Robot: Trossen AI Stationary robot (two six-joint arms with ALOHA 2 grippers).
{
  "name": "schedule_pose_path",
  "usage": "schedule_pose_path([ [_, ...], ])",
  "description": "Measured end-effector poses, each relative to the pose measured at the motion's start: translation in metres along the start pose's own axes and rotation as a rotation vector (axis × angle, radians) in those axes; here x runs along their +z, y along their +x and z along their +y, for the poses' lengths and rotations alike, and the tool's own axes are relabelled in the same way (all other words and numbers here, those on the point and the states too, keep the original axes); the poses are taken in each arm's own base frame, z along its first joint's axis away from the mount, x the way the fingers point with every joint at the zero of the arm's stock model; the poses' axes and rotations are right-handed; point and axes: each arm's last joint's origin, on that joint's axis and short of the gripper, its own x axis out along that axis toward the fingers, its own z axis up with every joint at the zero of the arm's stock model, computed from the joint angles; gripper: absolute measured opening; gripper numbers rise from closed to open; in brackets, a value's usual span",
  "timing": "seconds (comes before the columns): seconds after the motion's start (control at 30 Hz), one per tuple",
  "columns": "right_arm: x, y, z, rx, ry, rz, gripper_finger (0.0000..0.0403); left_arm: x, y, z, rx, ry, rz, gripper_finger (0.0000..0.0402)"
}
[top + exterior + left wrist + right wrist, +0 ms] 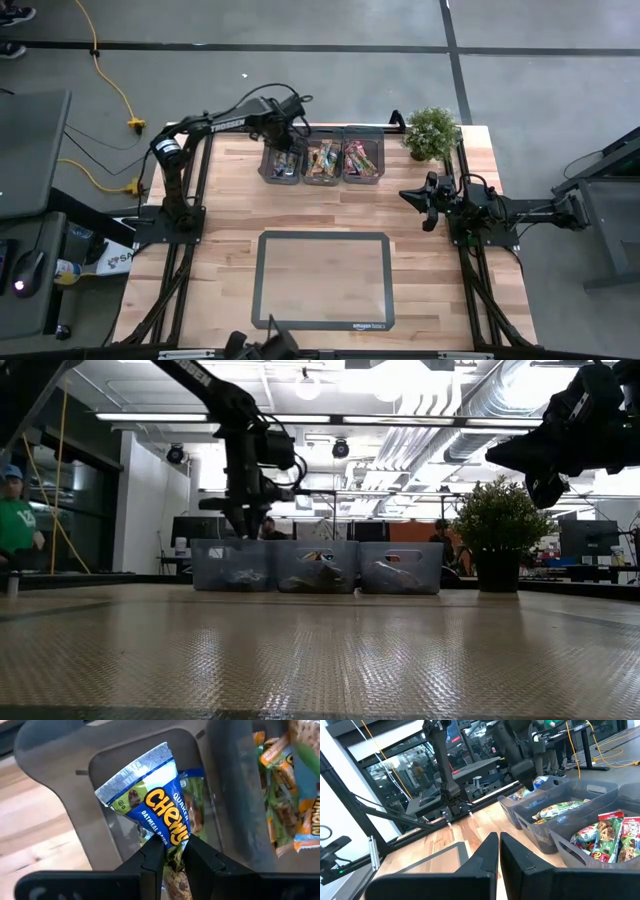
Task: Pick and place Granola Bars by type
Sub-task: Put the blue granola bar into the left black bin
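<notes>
In the left wrist view my left gripper (173,854) is shut on a blue granola bar (155,805) over the leftmost grey bin (75,770). The high view puts this gripper (283,142) above that bin (281,162), and the low view shows it (240,525) at the bin's rim. The middle bin (322,162) holds green and orange bars (285,795); the right bin (362,160) holds pink-red bars (607,832). My right gripper (418,196) waits shut (499,851) near the table's right edge, raised off the table (545,485). My left gripper pinches the blue bar between its two fingers (152,857), across the wrapper's printed part (172,837) partway from one end. It comes from above, pointing down into the leftmost bin. The bar's crimped far end (135,770) points down into the bin; whether it touches the bin floor, I cannot tell.
A potted plant (432,130) stands at the far right corner beside the bins. A dark-framed mat (322,280) lies on the near half of the wooden table. People sit and stand in the room behind the table (15,510).
</notes>
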Motion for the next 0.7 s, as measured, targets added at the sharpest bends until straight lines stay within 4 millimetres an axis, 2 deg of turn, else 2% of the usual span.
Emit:
schedule_pose_path([
  [0.27,0.000,0.000,0.000,0.000,0.000,0.000,0.0000,-0.007,0.009,-0.016,0.056,0.016,-0.025,0.0060],
  [0.6,0.000,0.000,0.000,0.000,0.000,0.000,0.0000,-0.007,0.009,-0.015,0.065,-0.028,-0.019,0.0061],
  [0.7,0.000,0.000,0.000,0.000,0.000,0.000,0.0000,-0.007,0.009,-0.015,0.052,-0.026,-0.010,0.0076],
])
